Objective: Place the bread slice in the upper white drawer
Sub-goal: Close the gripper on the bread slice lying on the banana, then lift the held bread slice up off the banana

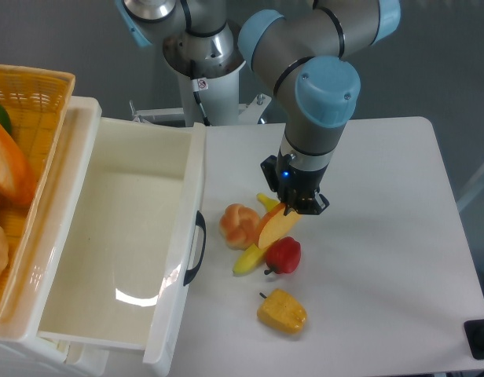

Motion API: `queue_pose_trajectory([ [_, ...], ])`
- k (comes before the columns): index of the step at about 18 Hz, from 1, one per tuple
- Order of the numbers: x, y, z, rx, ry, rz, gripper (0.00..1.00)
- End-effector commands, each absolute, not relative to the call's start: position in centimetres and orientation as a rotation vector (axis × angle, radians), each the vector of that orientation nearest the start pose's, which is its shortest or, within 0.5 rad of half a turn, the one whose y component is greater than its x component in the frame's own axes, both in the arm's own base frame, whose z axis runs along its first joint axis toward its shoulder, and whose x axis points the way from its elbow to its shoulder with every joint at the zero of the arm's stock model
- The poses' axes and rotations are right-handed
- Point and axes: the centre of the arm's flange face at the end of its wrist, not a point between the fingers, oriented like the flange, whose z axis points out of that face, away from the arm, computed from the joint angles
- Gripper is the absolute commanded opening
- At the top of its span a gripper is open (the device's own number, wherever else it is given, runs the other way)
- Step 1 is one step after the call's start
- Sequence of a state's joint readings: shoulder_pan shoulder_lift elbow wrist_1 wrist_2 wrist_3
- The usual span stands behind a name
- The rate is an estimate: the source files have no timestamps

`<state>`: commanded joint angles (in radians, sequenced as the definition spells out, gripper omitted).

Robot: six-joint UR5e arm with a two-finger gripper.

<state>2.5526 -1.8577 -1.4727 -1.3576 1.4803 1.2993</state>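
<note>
The bread slice (276, 227) is a thin pale orange slice with a darker crust edge. It hangs tilted, its upper end pinched between my fingers. My gripper (294, 207) points straight down and is shut on it, just above the pile of toy food at the table's middle. The upper white drawer (192, 181) stands pulled open at the left, its deep cream-white inside bare, with a curved black handle (196, 248) on its front panel. The slice is to the right of the drawer's front panel, outside it.
Under and beside the slice lie a knotted orange-pink bun (239, 224), a yellow banana (248, 261) and a red pepper (284, 255). A lumpy yellow-orange chunk (282, 311) lies nearer the front. A woven basket (31, 102) with toy food stands at far left.
</note>
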Motion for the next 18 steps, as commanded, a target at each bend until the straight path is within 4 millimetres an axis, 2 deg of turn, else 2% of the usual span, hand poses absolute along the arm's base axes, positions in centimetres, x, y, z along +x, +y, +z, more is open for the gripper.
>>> queue_pose_trajectory([
  [2, -42.7, 45.8, 39.6, -3.015, 0.477, -0.032, 0.00],
  [11, -42.1, 45.8, 41.1, -3.023, 0.335, -0.032, 0.00],
  [13, -41.4, 45.3, 42.8, -3.025, 0.285, -0.020, 0.00],
  [16, -40.9, 45.3, 43.5, -3.026, 0.231, -0.037, 0.00],
  [18, -40.9, 45.9, 45.1, -2.988, 0.097, -0.037, 0.00],
])
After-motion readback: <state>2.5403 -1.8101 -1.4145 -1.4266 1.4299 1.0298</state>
